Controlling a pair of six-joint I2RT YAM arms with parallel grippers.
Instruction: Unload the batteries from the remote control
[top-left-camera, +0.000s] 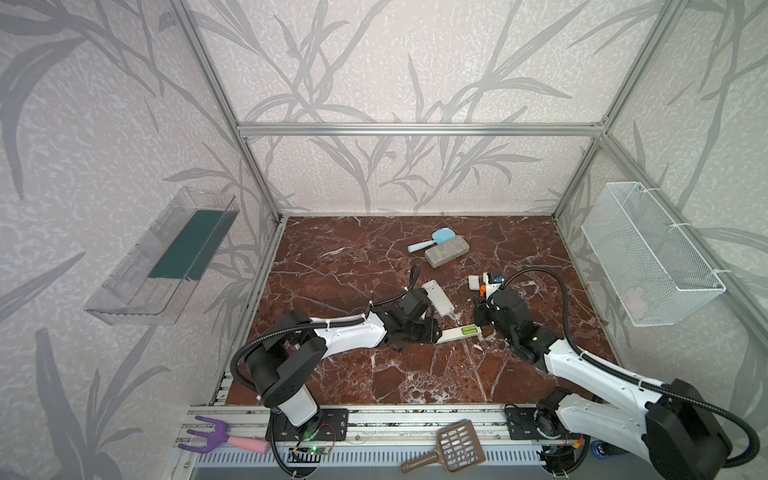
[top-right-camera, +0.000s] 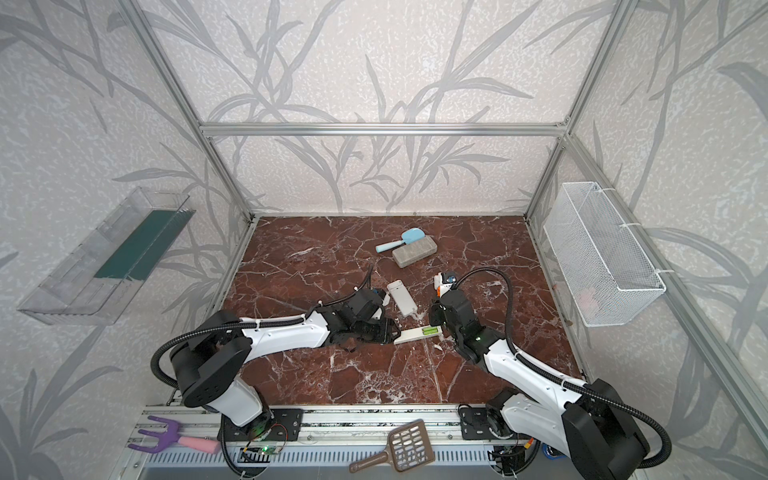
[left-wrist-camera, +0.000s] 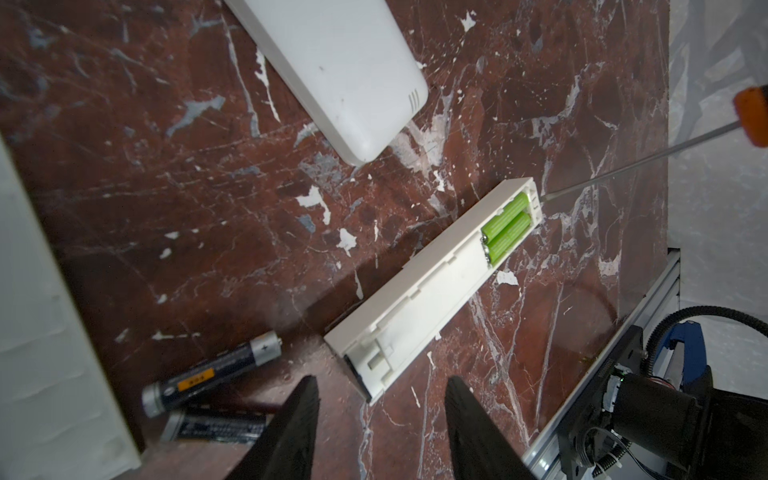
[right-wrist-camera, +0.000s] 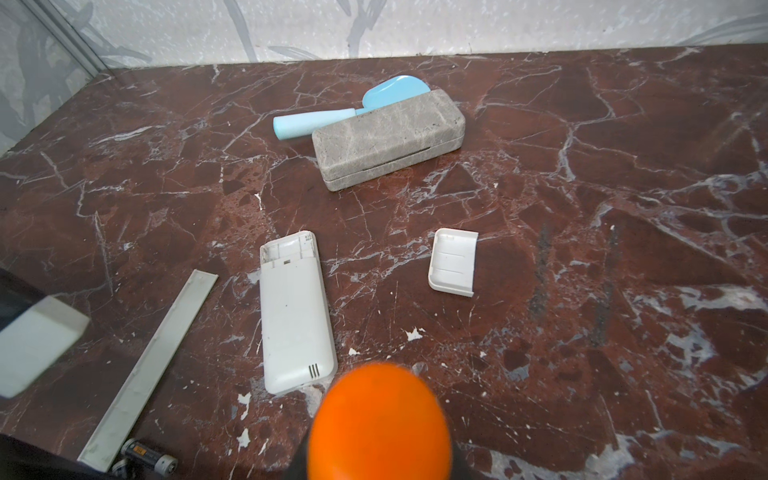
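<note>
Slim white plastic remote (left-wrist-camera: 415, 299) holds two lime-green cylindrical batteries (left-wrist-camera: 507, 230); left jaws open, empty; right jaws clamp glossy orange-handled screwdriver (right-wrist-camera: 380, 419).

Top views look down from high; wrist views skim close, all sharing the table (left-wrist-camera: 166, 187).
</note>
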